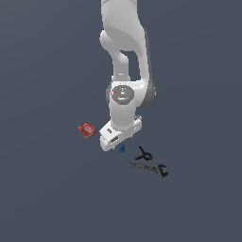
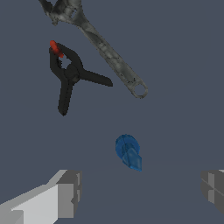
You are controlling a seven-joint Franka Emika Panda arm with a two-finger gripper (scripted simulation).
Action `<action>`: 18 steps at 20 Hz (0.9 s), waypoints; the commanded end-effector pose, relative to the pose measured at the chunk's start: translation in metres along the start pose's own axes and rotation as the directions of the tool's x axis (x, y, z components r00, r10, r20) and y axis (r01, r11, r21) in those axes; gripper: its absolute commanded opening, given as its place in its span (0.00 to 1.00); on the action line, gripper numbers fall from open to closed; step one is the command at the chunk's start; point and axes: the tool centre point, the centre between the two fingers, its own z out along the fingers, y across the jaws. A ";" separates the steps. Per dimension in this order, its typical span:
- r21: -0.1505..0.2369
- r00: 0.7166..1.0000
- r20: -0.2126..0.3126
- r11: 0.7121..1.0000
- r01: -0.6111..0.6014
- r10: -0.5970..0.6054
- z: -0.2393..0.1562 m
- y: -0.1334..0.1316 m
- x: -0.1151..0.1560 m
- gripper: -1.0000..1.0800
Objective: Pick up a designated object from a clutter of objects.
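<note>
The designated object, a tiny bright-blue knobby piece [image 2: 127, 151] [image 1: 122, 148], lies on the dark floor. My gripper [image 2: 140, 192] hangs above it, open, with its two fingers [image 2: 68, 192] well apart and nothing between them. In the wrist view the blue piece sits just ahead of the gap between the fingers, untouched. In the exterior view the white hand [image 1: 118, 133] covers the fingers and the blue piece peeks out at its lower edge. The rest of the clutter of objects lies nearby.
A black clamp with a red spot [image 2: 68, 74] [image 1: 144, 154] and a long dark grey wrench [image 2: 105, 50] [image 1: 149, 167] lie close by on the exterior view's right. A flat red packet [image 1: 87, 129] lies on the exterior view's left of the hand.
</note>
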 end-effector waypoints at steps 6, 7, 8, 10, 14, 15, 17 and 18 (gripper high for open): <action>0.001 1.000 0.000 1.000 0.003 -0.003 0.030 -0.001 -0.001 0.96; 0.001 1.000 0.000 1.000 0.003 -0.003 0.034 -0.001 -0.001 0.96; 0.001 1.000 0.000 1.000 0.003 -0.003 0.038 -0.001 -0.001 0.96; 0.000 1.000 0.000 1.000 0.004 -0.004 0.044 -0.001 -0.001 0.96; 0.000 1.000 0.000 1.000 0.004 -0.004 0.049 0.000 0.000 0.96; 0.000 1.000 0.000 1.000 0.004 -0.004 0.049 0.000 0.000 0.00; 0.000 1.000 0.000 1.000 0.004 -0.004 0.049 0.000 0.000 0.00; 0.000 1.000 0.000 1.000 0.004 -0.004 0.049 0.000 0.000 0.00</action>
